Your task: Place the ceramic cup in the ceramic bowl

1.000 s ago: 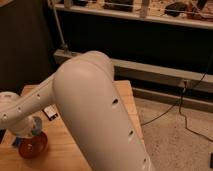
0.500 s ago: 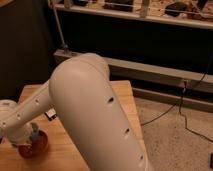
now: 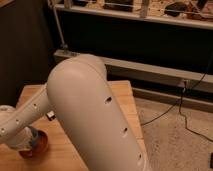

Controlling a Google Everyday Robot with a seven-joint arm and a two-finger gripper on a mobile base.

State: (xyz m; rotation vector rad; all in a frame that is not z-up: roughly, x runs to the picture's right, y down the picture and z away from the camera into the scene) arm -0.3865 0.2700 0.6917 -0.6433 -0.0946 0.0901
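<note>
The ceramic bowl (image 3: 39,148), orange-red and glossy, sits on the wooden table (image 3: 122,95) at the lower left, half hidden by my arm. A light-blue piece that looks like the ceramic cup (image 3: 34,135) shows just above the bowl's inside, against my wrist. My gripper (image 3: 26,142) is at the end of the white forearm, directly over the bowl, mostly hidden by the wrist. I cannot tell whether the cup rests in the bowl or is held above it.
My large white upper arm (image 3: 95,115) fills the middle of the view and hides much of the table. A small dark object (image 3: 50,115) lies on the table beside the forearm. The table's right edge drops to a speckled floor with cables (image 3: 175,110). A dark shelf unit (image 3: 135,35) stands behind.
My arm has swung a little to the left and the wrist has come lower over the bowl, covering more of it. The bowl has not moved.
</note>
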